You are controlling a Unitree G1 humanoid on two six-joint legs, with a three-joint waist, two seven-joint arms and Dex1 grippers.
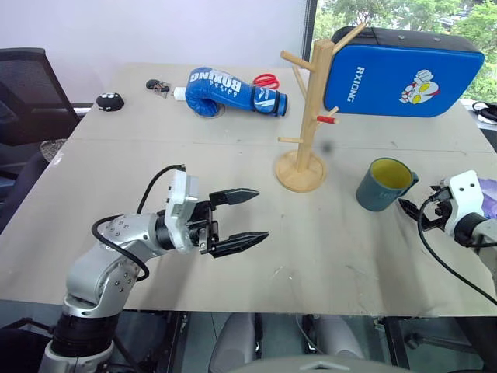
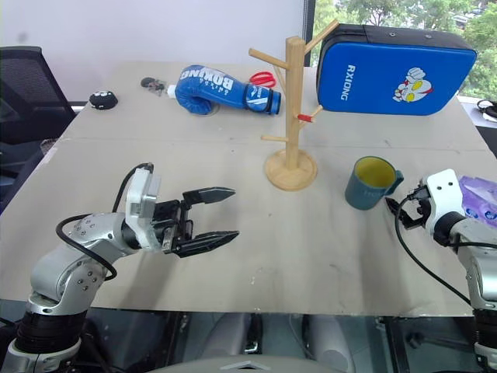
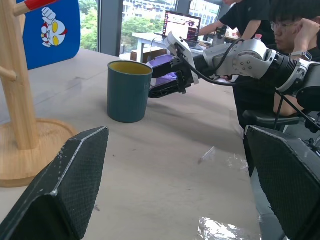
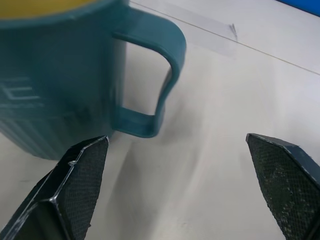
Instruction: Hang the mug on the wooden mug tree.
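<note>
The teal-blue mug (image 1: 384,184) with a yellow inside stands upright on the table, right of the wooden mug tree (image 1: 314,109), its handle turned toward the table's right edge. My right gripper (image 1: 409,207) is open just right of the mug, low over the table. In the right wrist view the loop handle (image 4: 155,75) lies just ahead of its spread fingers (image 4: 80,185), with nothing gripped. My left gripper (image 1: 261,215) is open and empty at the front left, pointing right toward the mug (image 3: 127,92).
A blue boxing glove (image 1: 225,92), red scissors (image 1: 266,80), keys (image 1: 159,85) and a small black object (image 1: 109,101) lie at the back. A blue pad (image 1: 404,70) stands behind the tree. A person (image 3: 280,25) sits beyond the table's right side.
</note>
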